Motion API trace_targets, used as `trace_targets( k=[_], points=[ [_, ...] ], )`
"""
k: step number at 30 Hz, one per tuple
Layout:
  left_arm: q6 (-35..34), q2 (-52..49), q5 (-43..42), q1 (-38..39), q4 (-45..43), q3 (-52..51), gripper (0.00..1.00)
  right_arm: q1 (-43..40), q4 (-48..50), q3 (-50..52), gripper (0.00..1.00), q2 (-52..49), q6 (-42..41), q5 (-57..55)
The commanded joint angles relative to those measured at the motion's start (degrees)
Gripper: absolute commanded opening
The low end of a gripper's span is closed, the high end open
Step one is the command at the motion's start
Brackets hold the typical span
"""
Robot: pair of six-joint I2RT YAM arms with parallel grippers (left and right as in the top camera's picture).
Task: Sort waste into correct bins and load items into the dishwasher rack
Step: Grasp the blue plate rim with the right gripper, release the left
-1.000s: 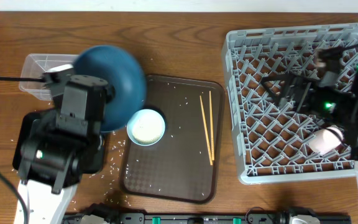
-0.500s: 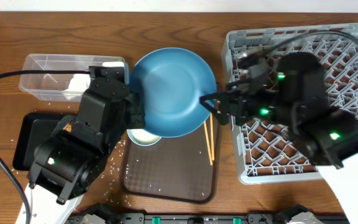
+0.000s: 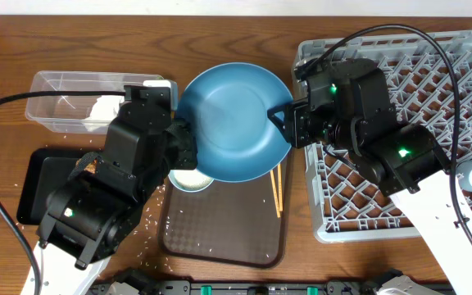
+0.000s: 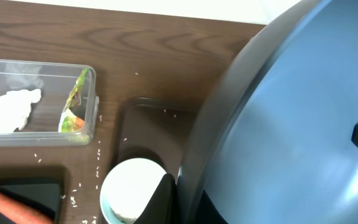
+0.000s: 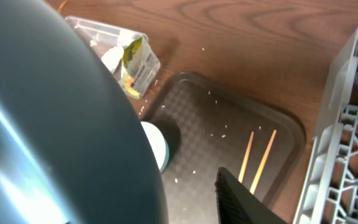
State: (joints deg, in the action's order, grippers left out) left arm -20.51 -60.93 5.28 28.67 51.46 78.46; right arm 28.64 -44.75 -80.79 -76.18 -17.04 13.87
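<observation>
Two grippers meet the large dark-blue dish (image 3: 232,119). Your left gripper (image 3: 180,135) pinches its left rim, holding it above the brown serving tray (image 3: 220,233). Your right gripper (image 3: 279,123) sits at the right rim, beside the dishwasher rack (image 3: 457,98); you cannot tell whether it grips.

Dark-blue dish (image 3: 232,123), grey lattice rack (image 3: 465,74)

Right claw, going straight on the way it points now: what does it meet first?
The blue dish. From overhead, the right claw points left at the dish's right rim, and is at it or touching it. The left claw grips the opposite rim. I can't tell whether the rim sits between the right claw's fingers.
</observation>
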Motion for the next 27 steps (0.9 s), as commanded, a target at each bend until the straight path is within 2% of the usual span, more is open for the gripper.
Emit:
trace_targets(
  k=[1,4,5,9,11,13,15,19,20,22,27],
  points=[
    [0.3,0.4,-3.3,0.2,-0.9,0.8,0.06,0.5,0.5,0.0,0.24,0.1,0.8,-2.0],
    [0.3,0.4,-3.4,0.2,-0.8,0.8,0.06,0.5,0.9,0.0,0.04,0.1,1.9,-2.1],
    [0.3,0.4,-3.4,0.2,-0.8,0.8,0.06,0.5,1.1,0.0,0.01,0.1,1.9,-2.1],
    [0.3,0.4,-3.4,0.2,-0.8,0.8,0.09,0.5,1.2,0.0,0.01,0.2,4.0,-2.1],
    [0.3,0.4,-3.4,0.2,-0.8,0.8,0.25,0.5,1.2,0.0,0.01,0.5,4.3,-2.1],
    [0.4,0.4,-3.4,0.2,-0.8,0.8,0.31,0.5,1.3,0.0,0.01,1.0,4.7,-2.4],
    [0.4,0.4,-3.4,0.2,-0.8,0.8,0.46,0.5,1.0,0.0,0.01,1.6,4.6,-4.5],
    [0.4,0.4,-3.4,0.2,-0.8,0.8,0.5,0.5,-0.7,0.0,0.01,3.5,3.8,-10.7],
    [0.4,0.4,-3.4,0.2,-0.9,0.8,0.53,0.5,-1.2,0.0,0.01,3.9,3.8,-12.2],
    [0.4,0.4,-3.4,0.2,-0.9,0.8,0.69,0.4,-2.5,0.0,0.01,4.9,3.3,-16.4],
    [0.4,0.4,-3.4,0.2,-1.1,0.8,0.77,-1.3,-7.8,0.0,0.01,7.1,-0.9,-32.8]
  ],
)
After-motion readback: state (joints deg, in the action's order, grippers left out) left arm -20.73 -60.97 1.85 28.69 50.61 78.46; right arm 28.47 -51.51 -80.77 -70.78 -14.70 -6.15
